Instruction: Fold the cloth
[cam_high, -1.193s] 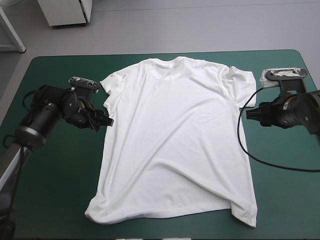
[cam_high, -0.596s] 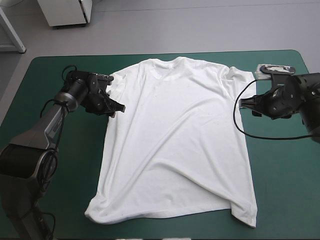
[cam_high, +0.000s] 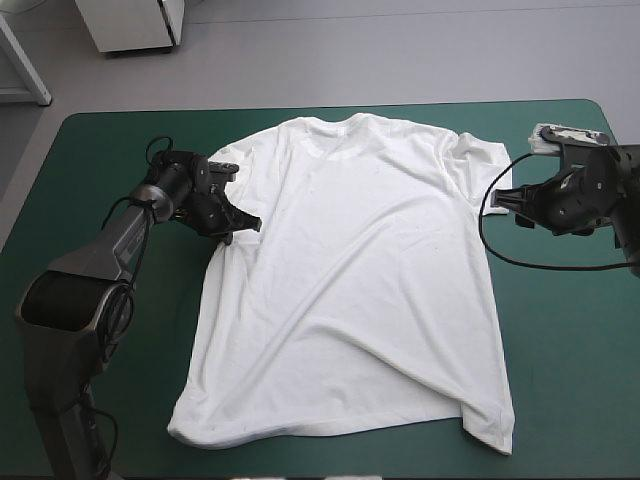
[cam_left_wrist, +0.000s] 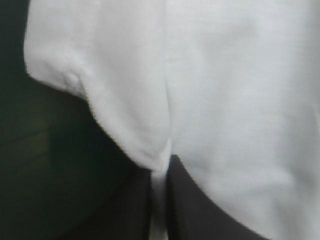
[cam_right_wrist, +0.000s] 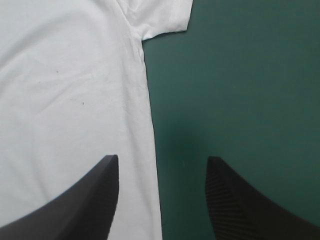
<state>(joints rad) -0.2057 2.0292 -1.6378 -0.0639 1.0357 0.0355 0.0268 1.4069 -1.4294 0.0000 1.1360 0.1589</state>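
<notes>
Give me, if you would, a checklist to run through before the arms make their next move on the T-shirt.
1. T-shirt spread flat: ok, only shallow wrinkles.
2. All of it on the cover: ok.
3. Left gripper shut on cloth: ok, white cloth is pinched between its fingers, by the sleeve.
4. Right gripper shut on cloth: not ok, it is open, straddling the side edge.
5. Left grip takes both layers: cannot tell.
</notes>
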